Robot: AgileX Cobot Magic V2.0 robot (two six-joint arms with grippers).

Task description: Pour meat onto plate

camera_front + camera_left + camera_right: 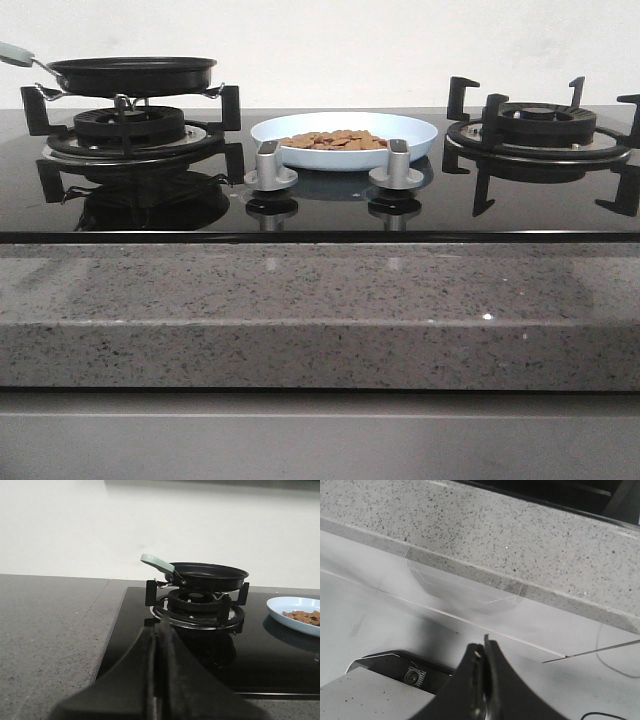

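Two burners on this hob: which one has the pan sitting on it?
The left burner, on the robot's left side. The black frying pan with the pale green handle sits on its grate; the right burner is bare, with nothing on its grate.

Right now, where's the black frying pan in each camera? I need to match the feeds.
Front view: frying pan at upper left, on the left burner.
Left wrist view: pan right of centre, on that same burner.
Right wrist view: not in it, mostly countertop and the grey front below it.
Shared landmark: the plate of meat.
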